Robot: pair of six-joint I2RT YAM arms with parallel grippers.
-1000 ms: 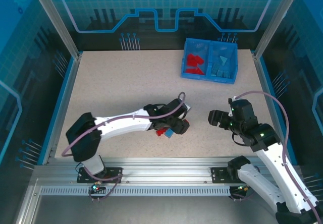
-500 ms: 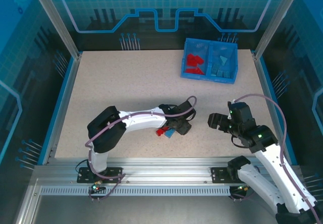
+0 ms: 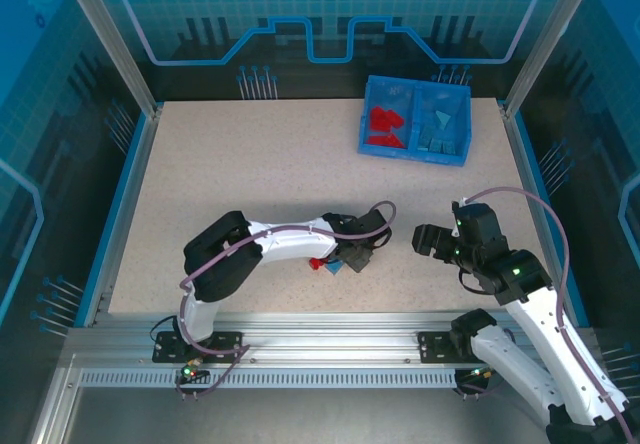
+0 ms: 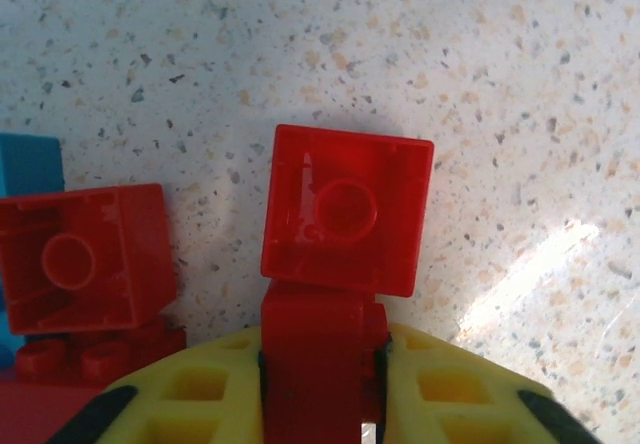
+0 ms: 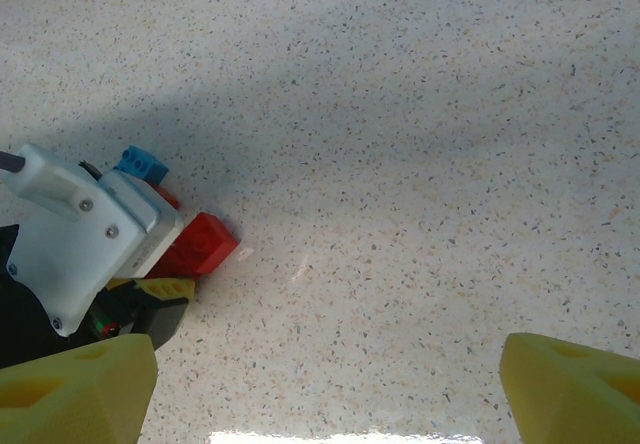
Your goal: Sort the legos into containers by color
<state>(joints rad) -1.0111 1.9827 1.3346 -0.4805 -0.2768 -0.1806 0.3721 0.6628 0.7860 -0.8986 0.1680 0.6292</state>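
Close to the near edge of the table (image 3: 230, 174), around its middle, the left gripper (image 4: 322, 352) is pinching a red brick (image 4: 347, 209). Seen from the left wrist, its two yellow fingers (image 4: 450, 384) press on a narrow red part of the brick. A separate red brick lies beyond the fingertips — a square hollow face with one round tube, turned to the camera, so the underside shows. The held brick's long axis runs straight out from the fingers, in line with them, not across. Whether it is lifted off the table I cannot tell.

Just left of it in that view lies a third red brick (image 4: 85, 259), its hollow side also facing the camera, with a blue brick (image 4: 25, 164) at the picture's edge beside it.

From above, the bin (image 3: 412, 154) sits at the far right of the table, well apart from the left gripper, away from it and to its right. The left compartment (image 3: 390, 94) holds red bricks, and the right compartment (image 3: 455, 94) holds light blue ones. The held brick likely belongs in the left compartment — the one on the left arm's side.

The right gripper (image 3: 425, 236) hovers just right of the left gripper. Its fingers (image 5: 80, 389) are spread wide, with nothing but bare table between them. It looks slightly nearer the bin, but it is empty.
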